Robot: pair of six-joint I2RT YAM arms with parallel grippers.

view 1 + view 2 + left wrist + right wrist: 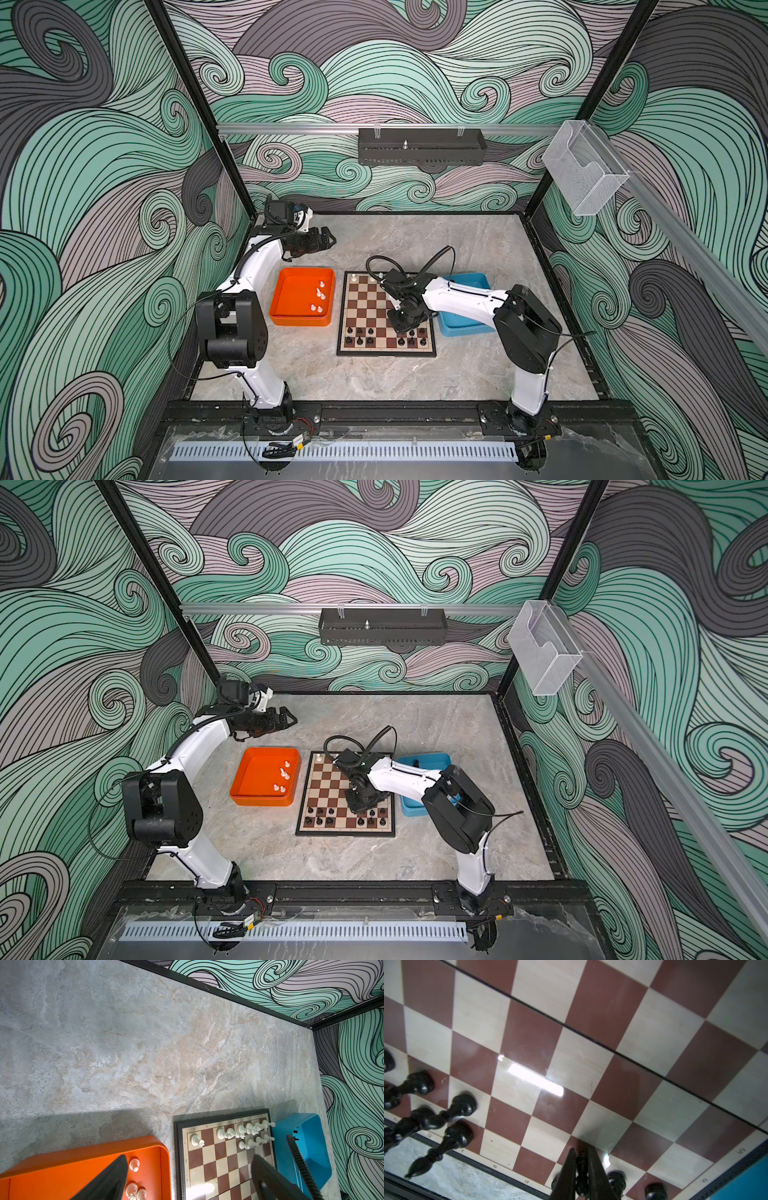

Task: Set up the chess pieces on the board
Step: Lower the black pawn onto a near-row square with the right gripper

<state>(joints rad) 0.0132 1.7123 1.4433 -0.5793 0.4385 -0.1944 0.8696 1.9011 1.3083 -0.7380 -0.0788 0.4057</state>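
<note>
- Our right claw point(581, 1153) is clamped on a small black plastic chess piece point(581, 1169), low at the brown and cream checked board point(529, 1043).
- More black chess pieces point(614, 1180) stand just beside this claw. We could bump them over.
- The held piece could tip on the shiny board if we let go crooked.
- Our left claw point(330, 240) hangs with its jaws apart, well away, past the orange plastic tray point(305, 272).
- Under both claws is a grey stone-look desk point(457, 374), with swirly green and grey wave walls point(415, 62) around it.
</note>
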